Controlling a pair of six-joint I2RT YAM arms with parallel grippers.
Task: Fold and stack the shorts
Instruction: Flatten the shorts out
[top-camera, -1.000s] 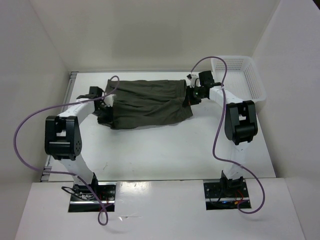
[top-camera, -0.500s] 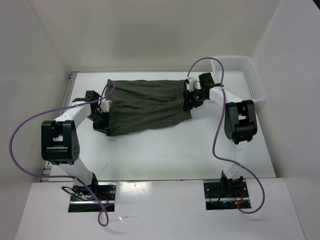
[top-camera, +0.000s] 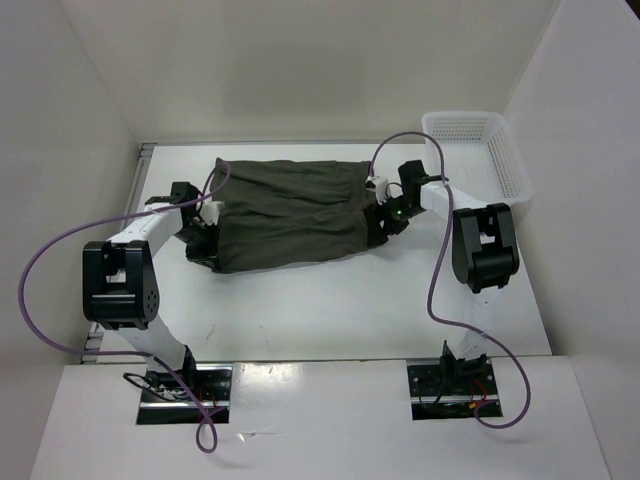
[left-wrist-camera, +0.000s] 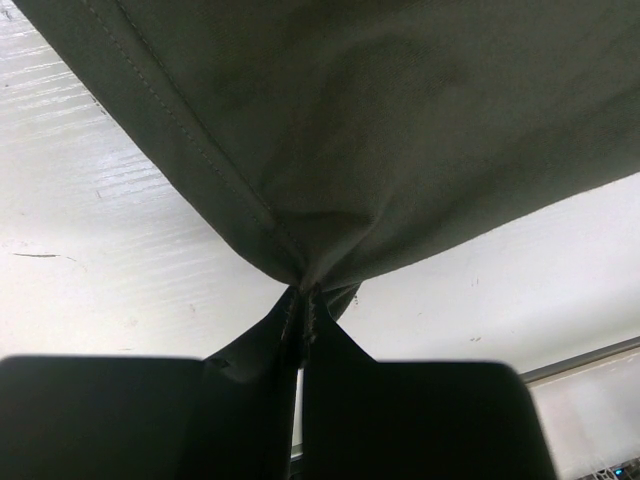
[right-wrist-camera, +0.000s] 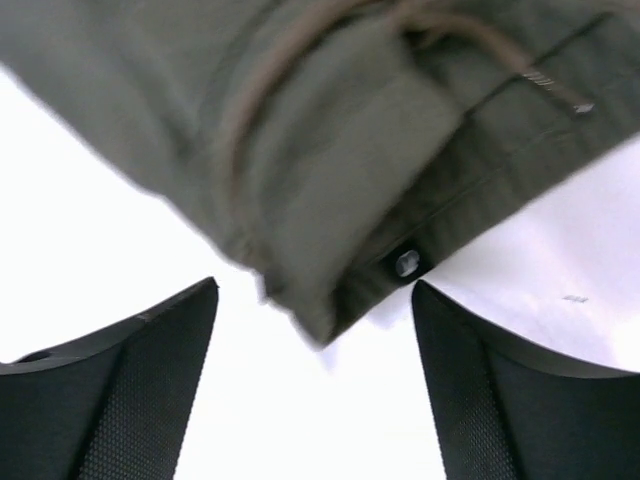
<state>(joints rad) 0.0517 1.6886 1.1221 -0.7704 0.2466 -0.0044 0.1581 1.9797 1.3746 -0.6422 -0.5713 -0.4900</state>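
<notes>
Olive-green cloth, the shorts (top-camera: 290, 205) lie spread across the far middle of the desk (top-camera: 330, 300), between the two arms. The left fingers (left-wrist-camera: 100, 420) are clenched on a bunched corner at the leg end, where the fabric lifts off the desk. The right fingers (right-wrist-camera: 110, 400) are released and hold nothing, just short of the waistband (right-wrist-camera: 500, 170) and its drawstring (right-wrist-camera: 255, 100). The lengthwise fold looks laid. I judge the held corner should go down low and taut before letting go, so the layers line up. A white basket (top-camera: 480, 150) sits apart at the far right. The purple cable (top-camera: 222, 175) droops near the cloth's left edge and could snag.
</notes>
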